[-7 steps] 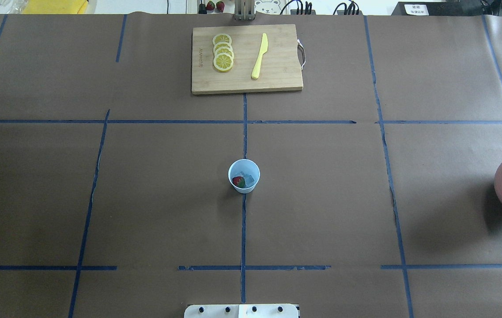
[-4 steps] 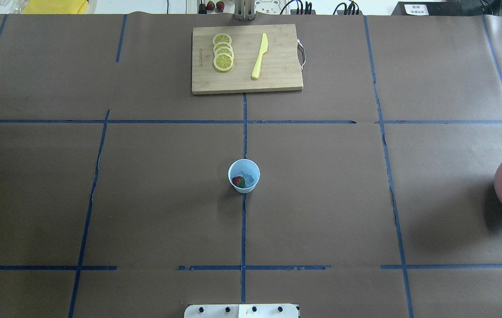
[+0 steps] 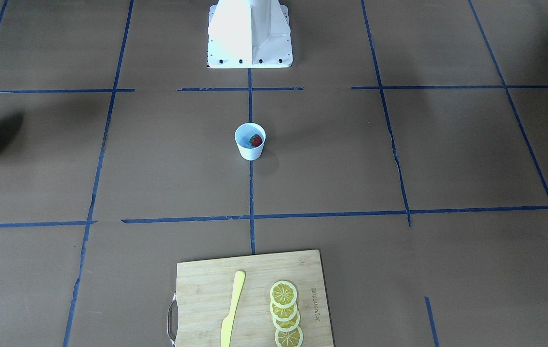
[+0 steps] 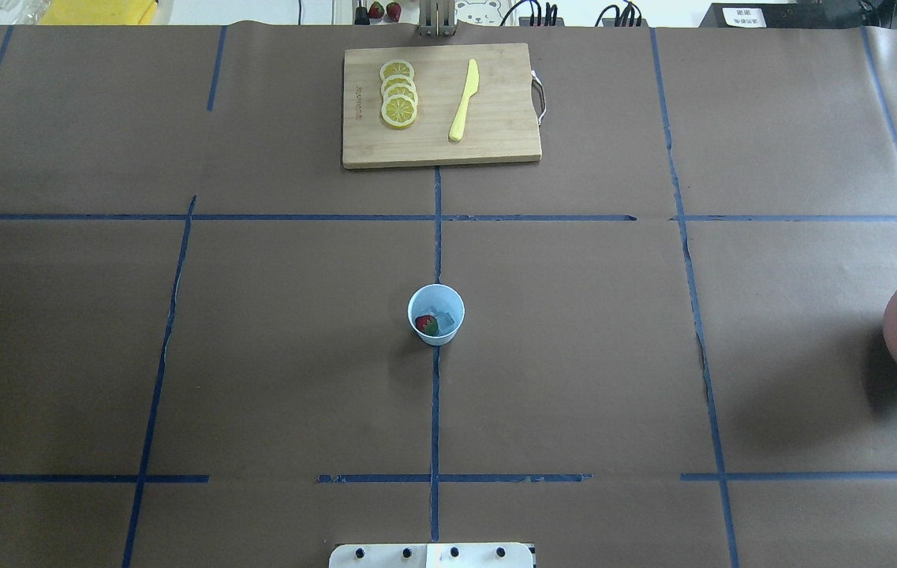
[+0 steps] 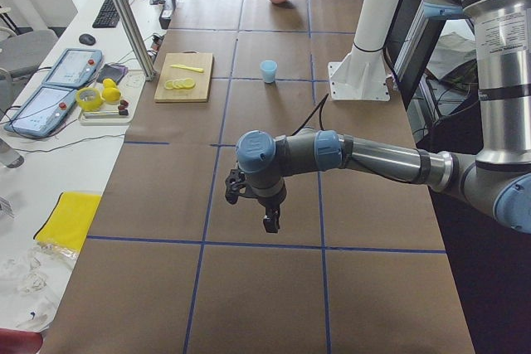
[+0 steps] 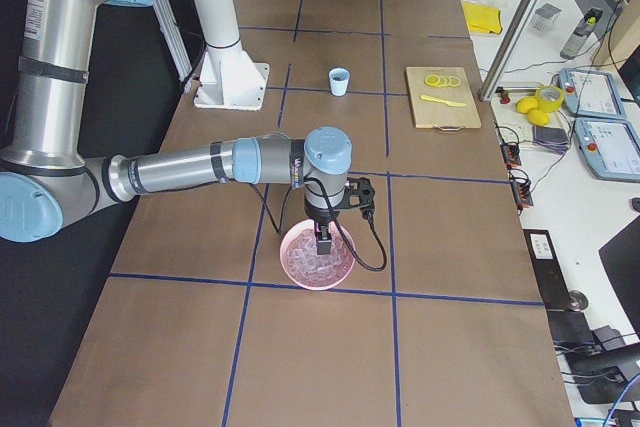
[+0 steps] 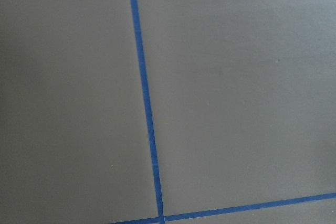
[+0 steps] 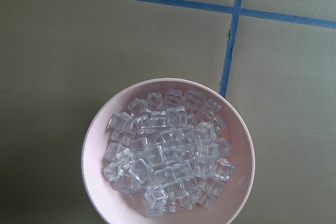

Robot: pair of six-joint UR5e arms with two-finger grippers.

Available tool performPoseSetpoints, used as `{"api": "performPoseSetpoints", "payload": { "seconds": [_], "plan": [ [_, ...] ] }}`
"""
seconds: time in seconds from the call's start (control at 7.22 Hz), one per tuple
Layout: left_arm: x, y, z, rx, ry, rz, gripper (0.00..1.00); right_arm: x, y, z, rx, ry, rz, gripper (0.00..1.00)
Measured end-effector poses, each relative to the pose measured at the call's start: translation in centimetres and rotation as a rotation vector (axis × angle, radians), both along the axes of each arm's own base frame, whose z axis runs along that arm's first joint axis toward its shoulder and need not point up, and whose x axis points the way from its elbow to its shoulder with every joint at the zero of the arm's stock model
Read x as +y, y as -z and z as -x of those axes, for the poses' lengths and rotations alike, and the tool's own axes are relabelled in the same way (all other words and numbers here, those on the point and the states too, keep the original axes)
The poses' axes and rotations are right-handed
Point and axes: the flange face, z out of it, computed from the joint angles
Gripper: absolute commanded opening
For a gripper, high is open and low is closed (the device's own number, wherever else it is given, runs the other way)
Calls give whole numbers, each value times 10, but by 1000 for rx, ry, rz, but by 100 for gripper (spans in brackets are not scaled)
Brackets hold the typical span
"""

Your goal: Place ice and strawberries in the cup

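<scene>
The cup (image 4: 436, 314), mid-worktop (image 4: 259, 355), holds a strawberry (image 4: 425, 323) and ice (image 4: 443, 313). More cubes fill the pink bowl (image 8: 239, 124) straight beneath my right fingers (image 6: 325, 242) (the nearer arm). My left fingers (image 5: 271, 223) hang well away. I can't tell either pair's spread.

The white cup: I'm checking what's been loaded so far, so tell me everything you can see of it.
The small white tapered cup, handleless, plastic-looking and pale blue inside, stands upright on the brown paper-covered table, right on a blue tape line near the middle. Inside lie a red strawberry with a dark tip and clear ice cubes. Only the table touches it from outside.
</scene>
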Motion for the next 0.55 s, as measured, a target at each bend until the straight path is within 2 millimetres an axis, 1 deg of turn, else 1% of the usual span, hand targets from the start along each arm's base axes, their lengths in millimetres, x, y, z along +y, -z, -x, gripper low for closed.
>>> {"api": "performPoseSetpoints", "payload": {
  "seconds": [0.28,0.55],
  "plan": [
    [-4,2,7,-13,49,30,100,2,-9,-1,0,22,-4,100],
    [-11,3,10,-47,56,26,100,2,-18,-1,1,33,1,100]
  ]
}}
